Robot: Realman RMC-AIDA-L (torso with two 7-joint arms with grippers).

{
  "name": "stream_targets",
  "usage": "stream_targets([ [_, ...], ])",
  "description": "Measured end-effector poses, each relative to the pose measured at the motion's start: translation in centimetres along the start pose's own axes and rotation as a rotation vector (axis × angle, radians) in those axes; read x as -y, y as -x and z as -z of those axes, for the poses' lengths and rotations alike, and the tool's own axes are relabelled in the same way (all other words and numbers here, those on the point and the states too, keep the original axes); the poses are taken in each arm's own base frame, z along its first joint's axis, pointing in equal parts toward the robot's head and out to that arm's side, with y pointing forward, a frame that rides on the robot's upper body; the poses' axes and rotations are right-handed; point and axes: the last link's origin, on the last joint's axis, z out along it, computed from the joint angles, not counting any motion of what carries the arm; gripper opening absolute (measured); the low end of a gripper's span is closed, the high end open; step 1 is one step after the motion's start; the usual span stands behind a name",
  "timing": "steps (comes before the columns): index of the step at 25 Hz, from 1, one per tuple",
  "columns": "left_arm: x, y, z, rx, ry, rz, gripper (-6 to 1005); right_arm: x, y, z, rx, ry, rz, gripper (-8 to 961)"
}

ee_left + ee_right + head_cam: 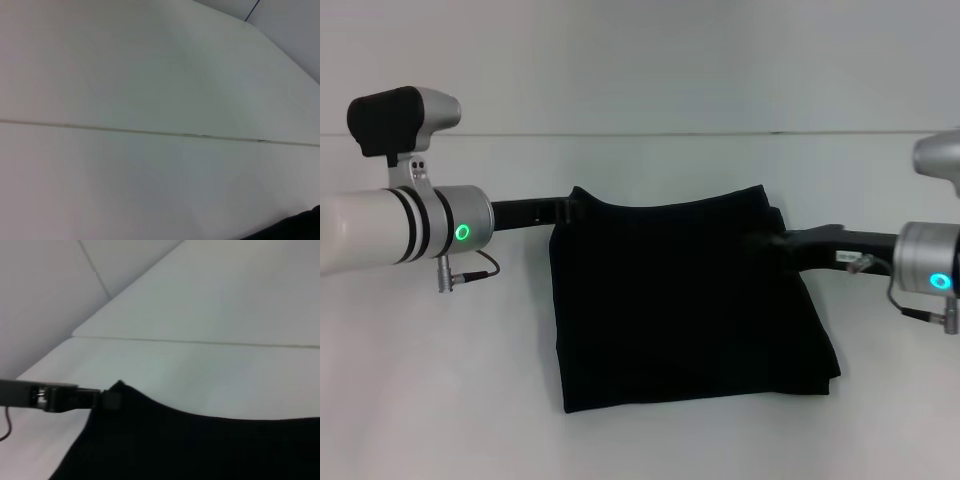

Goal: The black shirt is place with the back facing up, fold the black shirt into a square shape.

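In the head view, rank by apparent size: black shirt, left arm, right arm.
1. black shirt, largest.
2. left arm, though it is nearer the camera and cut by the frame edge.
3. right arm, mostly cut off, so unsure.

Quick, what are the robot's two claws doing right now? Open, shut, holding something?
Left gripper: shut on the far left corner of the black shirt.
Right gripper: at the shirt's right edge, cannot be told.

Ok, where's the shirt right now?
In the head view the shirt is folded over the middle of the table, its far side held up, the left gripper at its far left corner and the right gripper at its far right edge.
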Motion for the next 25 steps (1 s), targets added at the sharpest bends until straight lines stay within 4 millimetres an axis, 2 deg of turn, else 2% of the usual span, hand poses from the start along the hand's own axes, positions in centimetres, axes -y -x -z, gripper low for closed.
stream_targets([
  [4, 0.1, 0.0, -0.1, -0.003, -0.008, -0.001, 48, 0.7, -0.1, 1.0, 0.001, -0.011, -0.026, 1],
  [12, -0.3, -0.3, -0.2, -0.007, 0.0, -0.008, 49, 1.1, -0.3, 1.6, 0.013, -0.021, -0.036, 1],
  [25, -1.6, -2.9, -1.0, -0.04, -0.001, -0.061, 52, 0.4, 0.5, 1.1, 0.037, 0.002, -0.013, 2],
])
